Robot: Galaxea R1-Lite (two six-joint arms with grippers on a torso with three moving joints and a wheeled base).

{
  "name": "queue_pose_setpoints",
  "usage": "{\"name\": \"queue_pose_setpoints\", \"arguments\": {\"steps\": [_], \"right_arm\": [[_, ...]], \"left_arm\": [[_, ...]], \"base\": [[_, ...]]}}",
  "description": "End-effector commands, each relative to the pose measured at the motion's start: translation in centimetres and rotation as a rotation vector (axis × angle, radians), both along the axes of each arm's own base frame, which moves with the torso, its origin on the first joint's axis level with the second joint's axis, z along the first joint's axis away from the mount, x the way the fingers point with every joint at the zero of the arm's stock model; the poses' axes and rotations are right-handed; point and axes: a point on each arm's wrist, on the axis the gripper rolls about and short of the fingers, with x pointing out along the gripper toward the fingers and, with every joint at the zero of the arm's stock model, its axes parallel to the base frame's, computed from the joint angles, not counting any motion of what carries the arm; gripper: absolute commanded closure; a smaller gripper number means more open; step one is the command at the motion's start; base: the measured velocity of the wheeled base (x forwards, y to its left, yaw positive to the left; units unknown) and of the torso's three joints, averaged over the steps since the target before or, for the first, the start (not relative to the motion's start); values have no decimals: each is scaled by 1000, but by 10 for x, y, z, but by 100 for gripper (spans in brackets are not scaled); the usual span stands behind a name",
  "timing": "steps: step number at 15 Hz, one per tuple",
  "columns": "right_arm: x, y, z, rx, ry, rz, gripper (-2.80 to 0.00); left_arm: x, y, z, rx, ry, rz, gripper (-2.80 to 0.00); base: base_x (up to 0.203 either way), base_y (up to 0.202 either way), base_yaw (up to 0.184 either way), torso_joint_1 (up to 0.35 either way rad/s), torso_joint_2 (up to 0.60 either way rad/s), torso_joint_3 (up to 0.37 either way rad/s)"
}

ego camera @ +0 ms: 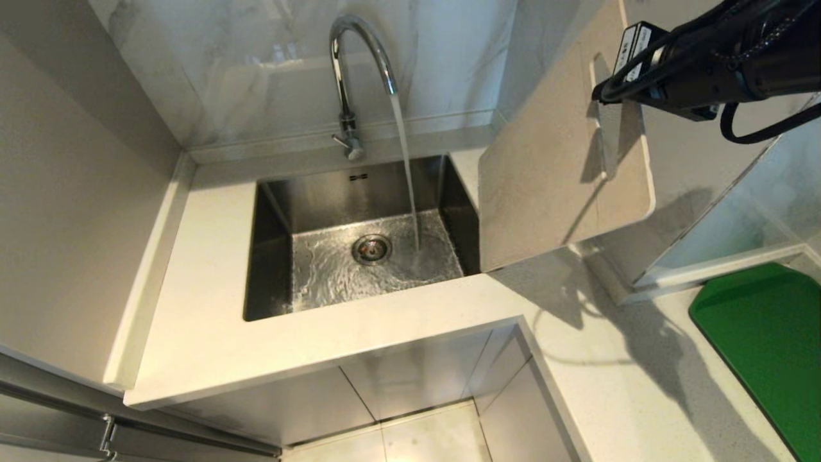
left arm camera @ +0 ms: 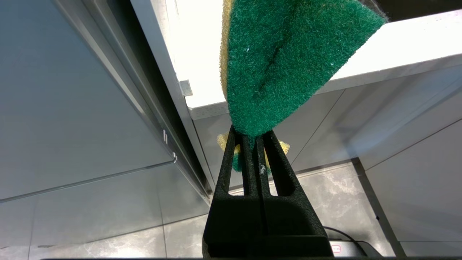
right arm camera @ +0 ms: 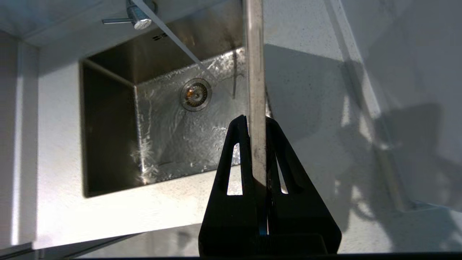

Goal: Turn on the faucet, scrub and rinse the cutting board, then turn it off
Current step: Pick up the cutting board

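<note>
The chrome faucet (ego camera: pixel 346 77) is running, and its stream falls into the steel sink (ego camera: pixel 272 256) right of the drain. The cream cutting board (ego camera: pixel 564 167) hangs tilted above the sink's right edge, clear of the stream. My right gripper (ego camera: pixel 606 93) is shut on its upper right edge. The right wrist view shows the board edge-on (right arm camera: pixel 254 72) between the right gripper's (right arm camera: pixel 257 121) fingers, with the faucet's base and lever (right arm camera: pixel 135 18) beyond. My left gripper (left arm camera: pixel 251 131) is outside the head view, raised in front of the counter's left part, shut on a green-and-yellow sponge (left arm camera: pixel 285 61).
White counter (ego camera: pixel 205 346) surrounds the sink, with marble wall behind and a side wall at the left. A green mat (ego camera: pixel 763 340) lies on the counter at the far right. Cabinet fronts and tiled floor (left arm camera: pixel 108 238) lie below the counter edge.
</note>
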Motion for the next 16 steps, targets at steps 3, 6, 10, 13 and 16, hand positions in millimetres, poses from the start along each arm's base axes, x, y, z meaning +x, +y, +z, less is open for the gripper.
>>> {"name": "queue_pose_setpoints", "arguments": {"steps": [3, 6, 10, 13, 16], "right_arm": [[0, 1, 1, 151, 41, 2, 0], [-2, 1, 1, 235, 68, 6, 0], [-12, -1, 7, 266, 60, 5, 0], [-9, 0, 5, 297, 76, -3, 0], [-11, -1, 6, 303, 80, -4, 0]], "left_arm": [[0, 0, 0, 0, 3, 1, 0], [0, 0, 0, 0, 2, 1, 0], [0, 0, 0, 0, 2, 1, 0], [0, 0, 0, 0, 3, 0, 0], [0, 0, 0, 0, 2, 1, 0]], "base": [[0, 0, 0, 0, 0, 0], [0, 0, 0, 0, 0, 0], [0, 0, 0, 0, 0, 0], [0, 0, 0, 0, 0, 0], [0, 0, 0, 0, 0, 0]]}}
